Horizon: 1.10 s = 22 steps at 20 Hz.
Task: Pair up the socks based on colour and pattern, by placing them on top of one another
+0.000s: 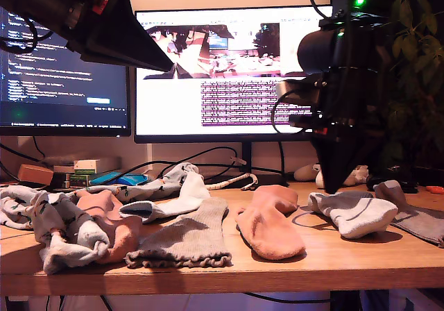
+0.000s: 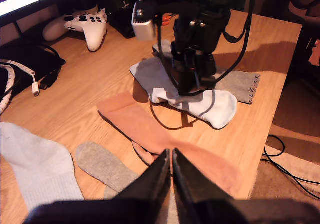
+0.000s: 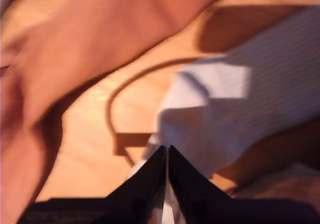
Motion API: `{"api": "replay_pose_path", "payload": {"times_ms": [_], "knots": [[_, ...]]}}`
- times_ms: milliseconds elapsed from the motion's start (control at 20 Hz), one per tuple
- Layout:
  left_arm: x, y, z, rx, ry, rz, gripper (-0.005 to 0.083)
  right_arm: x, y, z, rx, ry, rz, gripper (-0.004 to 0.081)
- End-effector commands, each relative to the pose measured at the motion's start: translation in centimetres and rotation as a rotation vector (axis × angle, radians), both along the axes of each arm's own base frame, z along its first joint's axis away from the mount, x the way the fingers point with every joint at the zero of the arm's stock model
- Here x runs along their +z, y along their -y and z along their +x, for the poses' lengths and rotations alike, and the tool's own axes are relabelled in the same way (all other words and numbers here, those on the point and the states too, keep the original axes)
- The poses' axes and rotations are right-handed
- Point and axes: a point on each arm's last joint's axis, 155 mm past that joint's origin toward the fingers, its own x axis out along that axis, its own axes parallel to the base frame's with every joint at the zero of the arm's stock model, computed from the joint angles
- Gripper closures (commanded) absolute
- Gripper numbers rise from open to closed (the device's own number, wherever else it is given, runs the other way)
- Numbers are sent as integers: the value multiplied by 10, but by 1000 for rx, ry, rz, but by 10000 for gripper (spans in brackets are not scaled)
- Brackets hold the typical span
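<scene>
Nearest the lens lies a grey sock (image 1: 186, 240), its frilly cuff at the counter's (image 1: 319, 266) front edge, just beside the lone salmon sock (image 1: 267, 226) on the exterior view's left of it. I count two grey ones. The second grey sock (image 1: 417, 219) is well apart from the salmon sock, to the exterior view's right, its end lying free just behind a ribbed white sock (image 1: 352, 214).

Salmon socks also number two. The other salmon sock (image 1: 104, 217) sits in a heap beyond the frilly grey one, further to the exterior view's left of the lone salmon sock. That heap holds printed pale-blue socks (image 1: 61, 236) (tangled; at least two, I cannot count surer) and one plain pale sock (image 1: 177, 203).

My second pincer (image 3: 166, 151) hangs low over the ribbed white sock, near the lone salmon sock. Its jaws are pressed together. The second wrist view is blurred, so I cannot tell whether cloth is caught.

My first pincer (image 2: 171, 158) is high above the lone salmon sock, jaws together with nothing between them.

One white controller (image 2: 86, 23) rests behind the lone salmon sock, toward two lit monitors (image 1: 229, 68).
</scene>
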Motion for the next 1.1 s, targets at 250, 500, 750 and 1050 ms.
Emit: {"api": "replay_pose_path", "payload": {"times_ms": [250,500,750,1050], "knots": [[5,-1,3,8,22,-7,797,-15,23,16,-61,9,-31,783],[5,-2,5,20,30,-6,797,-27,20,6,-61,-62,10,783],[3,-6,7,31,21,-1,797,-36,8,-5,-32,-98,22,783],[2,-7,8,36,17,5,797,-54,3,-34,13,-170,-7,783]]}}
